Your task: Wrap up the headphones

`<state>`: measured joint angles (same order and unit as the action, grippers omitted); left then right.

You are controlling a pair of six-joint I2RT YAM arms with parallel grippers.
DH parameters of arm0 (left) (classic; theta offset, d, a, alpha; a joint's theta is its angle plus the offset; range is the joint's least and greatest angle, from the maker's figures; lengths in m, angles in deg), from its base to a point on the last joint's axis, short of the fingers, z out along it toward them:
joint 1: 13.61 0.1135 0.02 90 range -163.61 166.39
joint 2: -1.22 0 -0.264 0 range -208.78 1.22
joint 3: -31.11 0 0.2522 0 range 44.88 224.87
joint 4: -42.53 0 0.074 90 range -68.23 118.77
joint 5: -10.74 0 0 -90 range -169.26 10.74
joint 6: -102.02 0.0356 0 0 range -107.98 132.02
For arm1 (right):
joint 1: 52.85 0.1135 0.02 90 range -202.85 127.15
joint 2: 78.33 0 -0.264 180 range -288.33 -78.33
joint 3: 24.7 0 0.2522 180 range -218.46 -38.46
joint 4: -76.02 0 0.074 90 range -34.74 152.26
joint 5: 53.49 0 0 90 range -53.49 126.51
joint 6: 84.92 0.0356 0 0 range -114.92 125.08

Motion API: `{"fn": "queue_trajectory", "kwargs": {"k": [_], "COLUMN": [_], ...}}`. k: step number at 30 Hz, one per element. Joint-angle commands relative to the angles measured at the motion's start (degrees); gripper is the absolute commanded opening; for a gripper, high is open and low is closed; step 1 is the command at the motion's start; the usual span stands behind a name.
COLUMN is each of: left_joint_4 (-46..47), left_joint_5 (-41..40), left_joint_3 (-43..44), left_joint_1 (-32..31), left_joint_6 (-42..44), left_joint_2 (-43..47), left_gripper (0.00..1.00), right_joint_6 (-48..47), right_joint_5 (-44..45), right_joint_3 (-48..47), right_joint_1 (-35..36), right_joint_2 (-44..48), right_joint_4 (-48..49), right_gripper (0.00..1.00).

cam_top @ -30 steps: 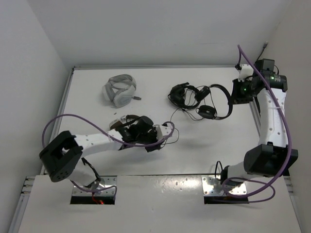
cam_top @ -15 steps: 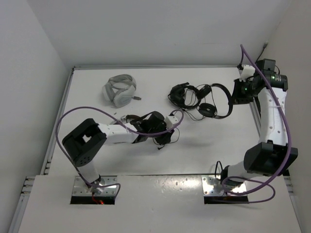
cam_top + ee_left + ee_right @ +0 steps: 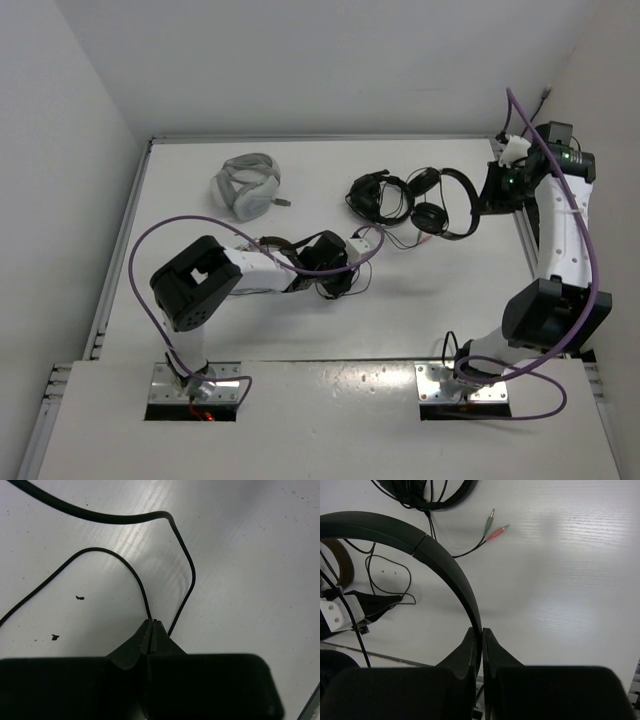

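Observation:
The slim black headphones [image 3: 431, 218] are at the back right, their thin headband [image 3: 445, 555] clamped between my right gripper's [image 3: 480, 203] shut jaws; in the right wrist view the band arcs up and left from the gripper [image 3: 481, 632]. Their long thin black cable [image 3: 395, 238] trails left to my left gripper [image 3: 368, 238]. In the left wrist view that gripper [image 3: 151, 623] is shut on the cable [image 3: 140, 580], which loops over the white table.
Bulkier black headphones [image 3: 378, 195] lie just left of the slim ones, their red and green plugs [image 3: 492, 530] on the table. Brown-and-silver headphones [image 3: 262, 245] lie partly under my left arm. A grey-white bundle [image 3: 247, 186] sits at the back left. Walls close three sides.
My left arm has swung right and reached toward the slim headphones with the cable in its jaws. My right gripper has held the headphones almost still.

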<state>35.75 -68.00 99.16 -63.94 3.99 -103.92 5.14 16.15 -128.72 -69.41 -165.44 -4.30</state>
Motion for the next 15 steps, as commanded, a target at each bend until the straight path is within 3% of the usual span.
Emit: {"fn": "queue_trajectory", "kwargs": {"k": [1, 2, 4, 7, 10, 15], "left_joint_4": [1.54, 1.54, 1.54, 1.54, 1.54, 1.54], "left_joint_5": [-2.03, -2.65, -2.65, -3.27, -4.58, -4.59], "left_joint_3": [1.79, 1.79, 1.18, 0.04, 0.03, 0.56], "left_joint_1": [-0.39, -0.39, -0.39, -0.39, -0.39, -0.91], "left_joint_6": [-0.58, -1.28, -1.89, -1.90, -1.90, -1.90], "left_joint_2": [-0.24, -0.24, -0.24, 0.28, 0.29, -0.23], "left_gripper": [0.04, 0.04, 0.13, 0.33, 0.38, 0.38], "right_joint_6": [2.67, 2.67, 2.67, 2.67, 2.67, 2.67], "right_joint_5": [-3.99, -3.99, -4.69, -4.69, -4.69, -4.69], "right_joint_3": [-2.55, -2.55, -2.55, -2.55, -2.03, -2.03], "right_joint_1": [-1.72, -1.72, -1.72, -1.72, -1.20, -0.68], "right_joint_2": [-0.77, -0.78, -0.78, -0.78, -0.16, 0.36], "right_joint_4": [1.00, 1.00, 1.00, 1.00, 1.00, 1.00], "right_gripper": [0.00, 0.00, 0.00, 0.00, 0.00, 0.00]}}
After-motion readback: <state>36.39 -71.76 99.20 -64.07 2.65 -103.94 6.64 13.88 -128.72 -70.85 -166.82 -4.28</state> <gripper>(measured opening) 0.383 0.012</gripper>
